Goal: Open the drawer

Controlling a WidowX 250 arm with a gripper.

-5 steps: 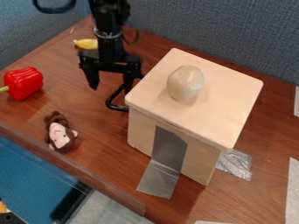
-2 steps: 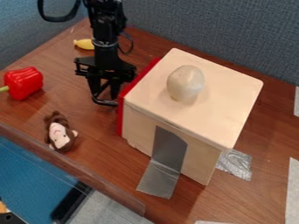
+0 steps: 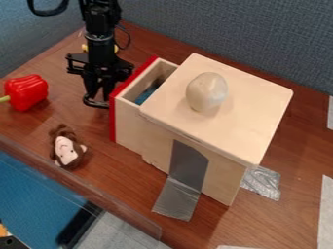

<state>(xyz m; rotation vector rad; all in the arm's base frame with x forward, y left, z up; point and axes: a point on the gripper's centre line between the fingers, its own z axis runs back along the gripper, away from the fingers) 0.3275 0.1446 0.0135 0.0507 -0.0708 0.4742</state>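
The gripper (image 3: 98, 95) is at the left of the wooden box (image 3: 228, 104), low in front of the drawer's red front (image 3: 123, 95). Its fingers are drawn together on the black drawer handle (image 3: 97, 104), a loop standing out from that front. The drawer (image 3: 130, 127) juts out from the box's left side, its pale wooden walls and part of its inside in sight. Something blue (image 3: 147, 94) lies in it. The rest of the drawer's inside is hidden under the box top.
On the box top sits a pale rounded stone-like object (image 3: 207, 92). A red toy pepper (image 3: 27, 92) lies at the left, a brown monkey head toy (image 3: 67, 148) below it. Behind the arm is a yellow item (image 3: 84, 47). Grey tape (image 3: 177, 198) holds the box front.
The fingers have come closer together since the earliest frame. Gripper, handle and drawer have moved left, away from the box, bringing the red front and the drawer's inside into sight.
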